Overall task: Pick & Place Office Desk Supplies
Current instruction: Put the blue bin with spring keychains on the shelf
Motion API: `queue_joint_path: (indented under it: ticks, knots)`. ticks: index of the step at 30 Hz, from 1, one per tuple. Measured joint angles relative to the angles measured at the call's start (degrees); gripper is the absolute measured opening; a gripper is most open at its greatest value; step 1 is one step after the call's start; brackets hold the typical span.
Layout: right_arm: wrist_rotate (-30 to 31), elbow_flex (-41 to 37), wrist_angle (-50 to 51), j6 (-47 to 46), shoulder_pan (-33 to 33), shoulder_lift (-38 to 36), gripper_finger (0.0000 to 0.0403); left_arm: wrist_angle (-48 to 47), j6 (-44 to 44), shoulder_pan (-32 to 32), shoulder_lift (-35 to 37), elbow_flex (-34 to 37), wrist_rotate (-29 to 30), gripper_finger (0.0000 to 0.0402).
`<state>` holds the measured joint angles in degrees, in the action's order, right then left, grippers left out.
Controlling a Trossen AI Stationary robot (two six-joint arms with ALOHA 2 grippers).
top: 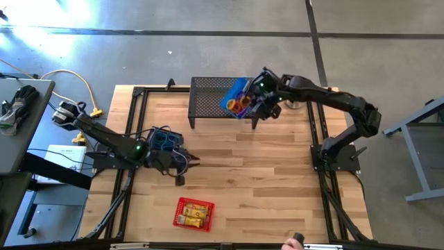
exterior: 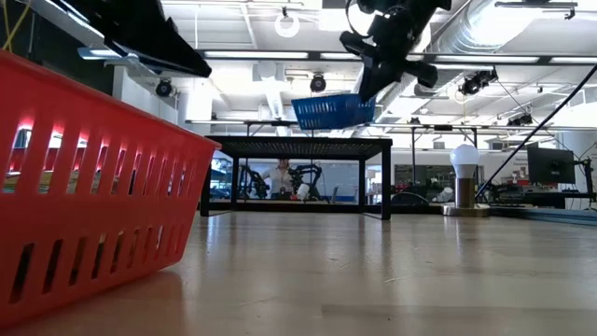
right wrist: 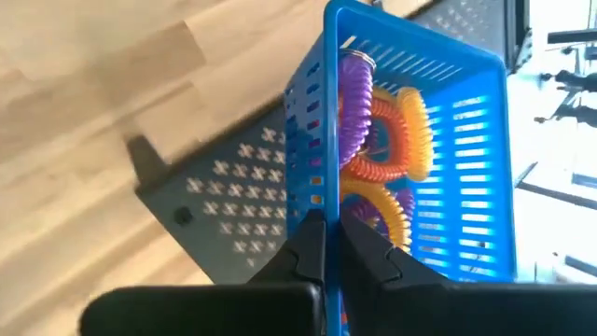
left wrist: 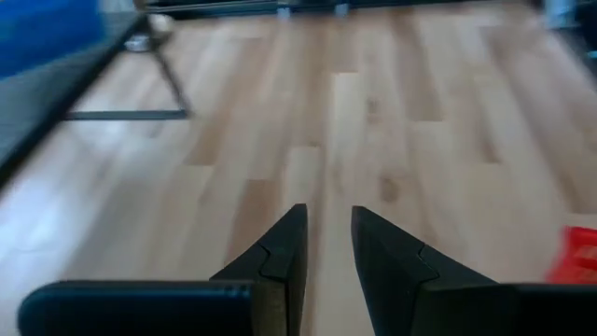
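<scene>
One blue basket (right wrist: 420, 140) of purple and orange coil rings (right wrist: 382, 140) hangs over the black mesh stand (top: 215, 97), the right gripper (right wrist: 331, 238) clenched on its wall, not yet set down. Left gripper (left wrist: 326, 247), jaws slightly apart and empty, waits well above the desk (top: 263, 173). A red basket (top: 193, 213) remains near the front edge.

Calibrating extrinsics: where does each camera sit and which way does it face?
High: overhead, straight down on table; both arms.
Low: table height, level; red basket near, right tool lifting blue basket.
Left wrist: past left tool, across bare wood.
Right wrist: past its tool, into blue basket of coil rings.
Shared: black mesh stand, all four.
</scene>
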<state>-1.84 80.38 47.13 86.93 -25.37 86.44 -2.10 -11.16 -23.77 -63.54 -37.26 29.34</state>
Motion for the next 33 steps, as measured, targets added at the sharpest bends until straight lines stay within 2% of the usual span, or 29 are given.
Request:
queue_joint_path:
  ticks: [4,17,33]
  knots:
    - [-2.5,2.5,0.1,2.3,-3.0,0.0,0.0003,1.8,0.4,1.6,0.0,0.0,-4.2,0.0081]
    - [-4.6,8.2,6.1,8.1,-7.2,7.9,0.0003,2.2,-3.8,3.4,0.0,0.0,-4.2,0.0081]
    - [-10.5,9.3,9.3,10.3,-8.9,9.6,0.0003,2.7,-1.8,3.5,0.0,0.0,-4.1,0.0081]
